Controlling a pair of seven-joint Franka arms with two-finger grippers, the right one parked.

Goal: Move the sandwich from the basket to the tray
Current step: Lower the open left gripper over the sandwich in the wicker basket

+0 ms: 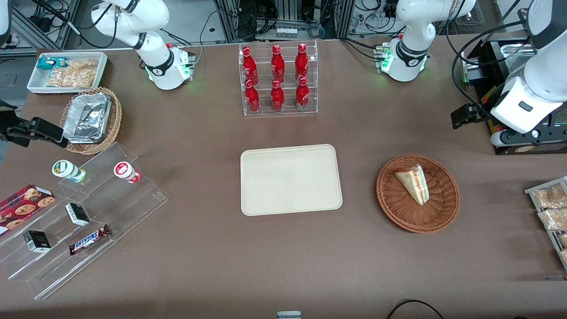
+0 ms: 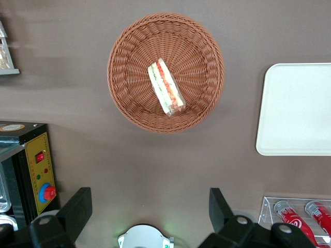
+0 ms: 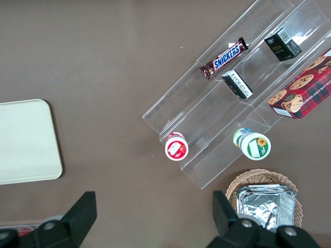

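The jaws of the gripper (image 2: pixel 150 212) are seen spread wide and empty, high above the bench (image 2: pixel 155 165). Ahead of them, well apart, the sandwich (image 2: pixel 166 88) lies in the basket (image 2: pixel 124 62); the tray (image 2: pixel 295 108) sits beside. The approach is judged in hand; a descent over the wedge is called for.

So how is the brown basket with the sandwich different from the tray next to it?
The basket is round, reddish-brown woven wicker; the tray is rectangular, smooth and cream. The basket holds the sandwich; the tray holds nothing. Both are shallow and sit on the table. The gripper hangs open above the table, beside the basket.
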